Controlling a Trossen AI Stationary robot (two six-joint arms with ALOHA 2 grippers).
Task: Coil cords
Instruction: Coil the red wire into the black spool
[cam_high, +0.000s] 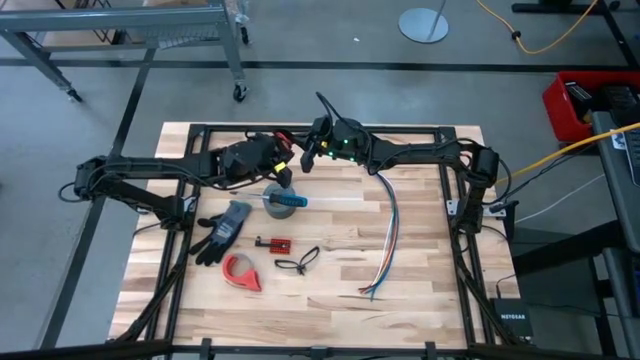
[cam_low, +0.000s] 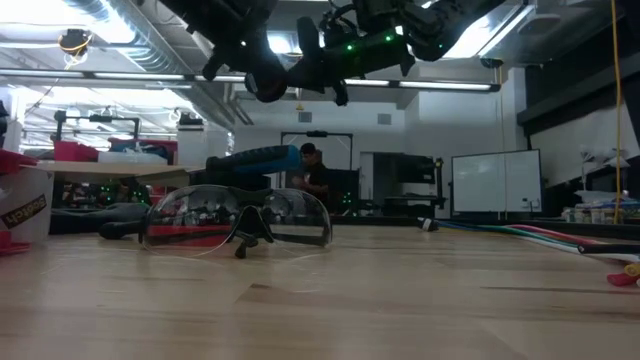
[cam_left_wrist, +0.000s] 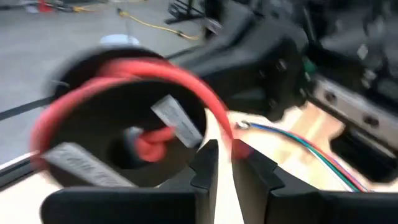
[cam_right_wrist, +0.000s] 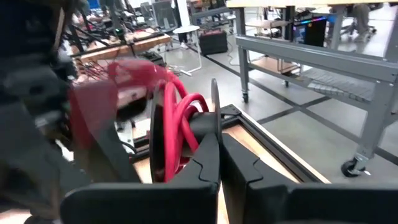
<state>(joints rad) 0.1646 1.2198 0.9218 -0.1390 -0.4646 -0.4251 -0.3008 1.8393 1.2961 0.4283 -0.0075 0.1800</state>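
Two arms of mine meet over the far edge of the table (cam_high: 420, 270), raised clear of the wood. My left gripper (cam_left_wrist: 224, 163) and my right gripper (cam_right_wrist: 219, 163) both close in on the red cord (cam_left_wrist: 186, 84), which hangs in the air between them as a small round coil, red loops with black parts. In my left wrist view the fingers stand almost together with a red strand running down into the slit between them, so I take it that I pinch the cord there. In my right wrist view the fingers are pressed near together just beside the loops; whether they grip a strand I cannot tell.

I judge the winding to be under way, the coil formed but not yet secured. The next move calls for one gripper to hold the loops steady while the other brings any loose end round. I see no container on the table.
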